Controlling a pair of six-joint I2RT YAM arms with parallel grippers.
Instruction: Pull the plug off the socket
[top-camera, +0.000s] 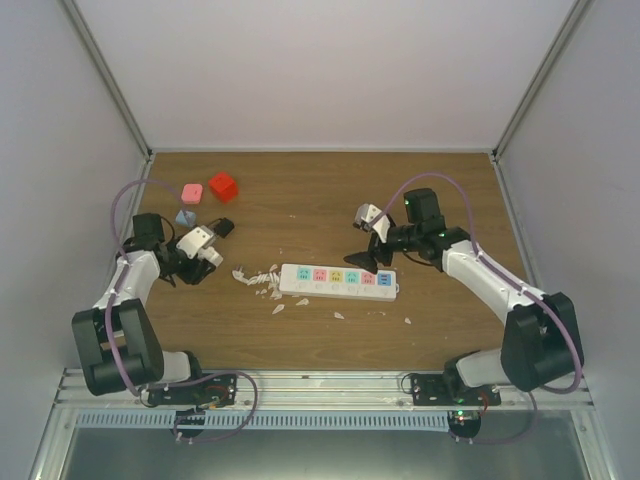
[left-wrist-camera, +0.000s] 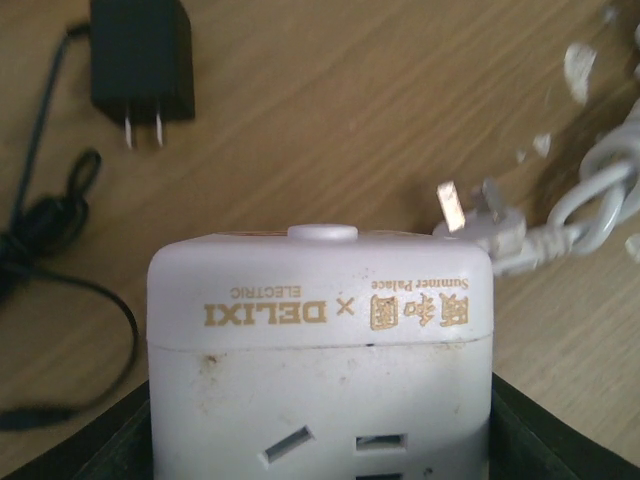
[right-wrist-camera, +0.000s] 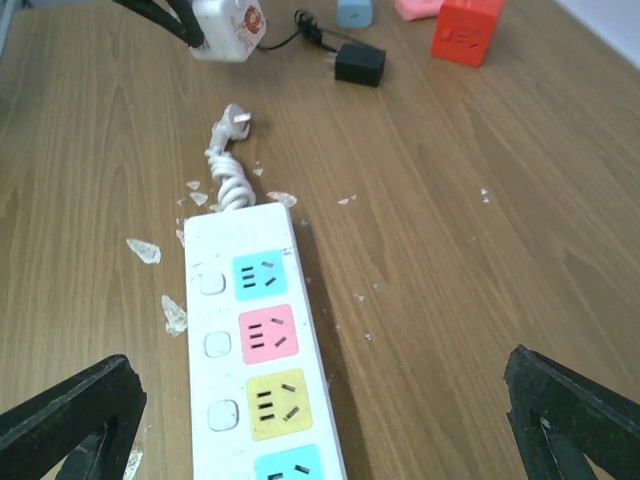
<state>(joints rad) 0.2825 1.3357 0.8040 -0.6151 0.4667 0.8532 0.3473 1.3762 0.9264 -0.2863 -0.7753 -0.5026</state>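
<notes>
At mid-worktop (top-camera: 420, 200), the power strip (top-camera: 338, 281) lies flat with its long side across the overhead view. Every outlet face that shows is unoccupied. Its white cord (right-wrist-camera: 228, 180) lies coiled off the left end, with the three-pin plug (right-wrist-camera: 232, 124) resting bare on the wood. The right end effector (top-camera: 370, 258) hangs over the strip's right half, jaws spread wide and touching nothing. Its wrist view shows blue, pink, yellow and blue faces, each with a button beside it.

The left end effector (top-camera: 203, 244) is clamped on a white cube adapter (left-wrist-camera: 320, 330) near the left wall. A black charger (left-wrist-camera: 140, 60) lies just beyond the cube and apart from it, two prongs bare, its cable (left-wrist-camera: 50, 230) looped alongside.

A red cube (top-camera: 223, 186), a pink block (top-camera: 192, 192) and a blue block (top-camera: 185, 216) cluster at far left. White fragments (top-camera: 262, 277) litter the wood round the strip's left end. Bare wood runs from the strip to the far and right walls.

Inverted in the left wrist view, gold lettering on the cube reads "DELIXI ELECTRIC". A cross follows, then what appears to be "Summer Palace" above larger Chinese characters.
</notes>
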